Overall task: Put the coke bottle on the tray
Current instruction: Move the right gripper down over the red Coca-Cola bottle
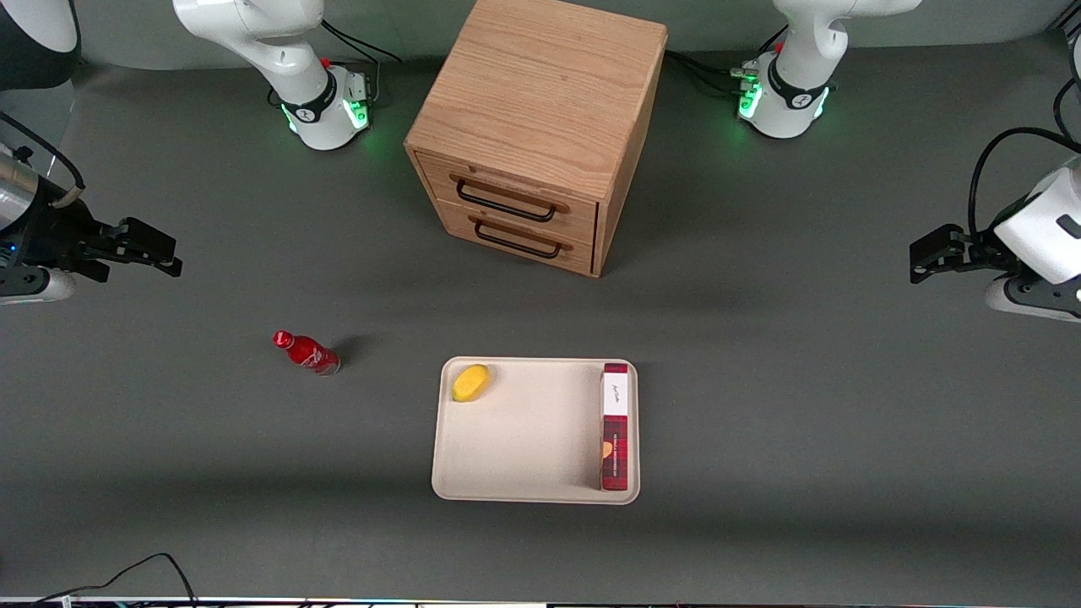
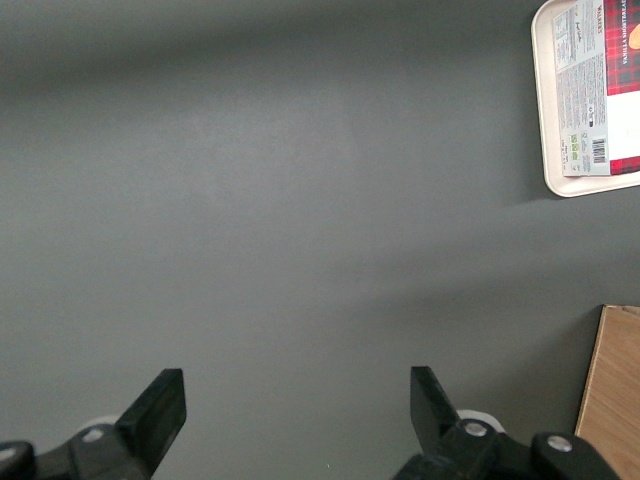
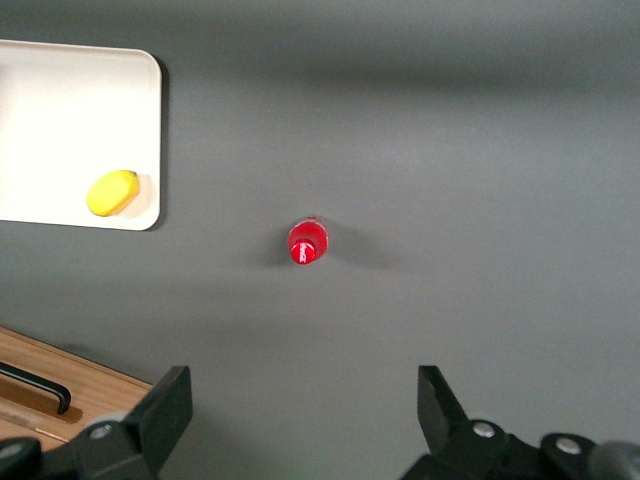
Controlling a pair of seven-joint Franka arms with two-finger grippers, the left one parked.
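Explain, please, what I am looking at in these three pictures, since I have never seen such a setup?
Two robot arms share a grey table. One picture faces them from the front; the other two come from cameras on their wrists. The working arm's gripper hangs open and empty above the table at its own end. The coke bottle stands on the table beside the tray, not on it. The tray holds a lemon and a red plaid box. A wooden drawer cabinet stands farther from the front camera.

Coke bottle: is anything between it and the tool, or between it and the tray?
Nothing visible. The coke bottle stands alone on bare table; the open tool hangs apart, toward the working arm's end. The path to the tray is bare; the lemon and plaid box leave its middle free.
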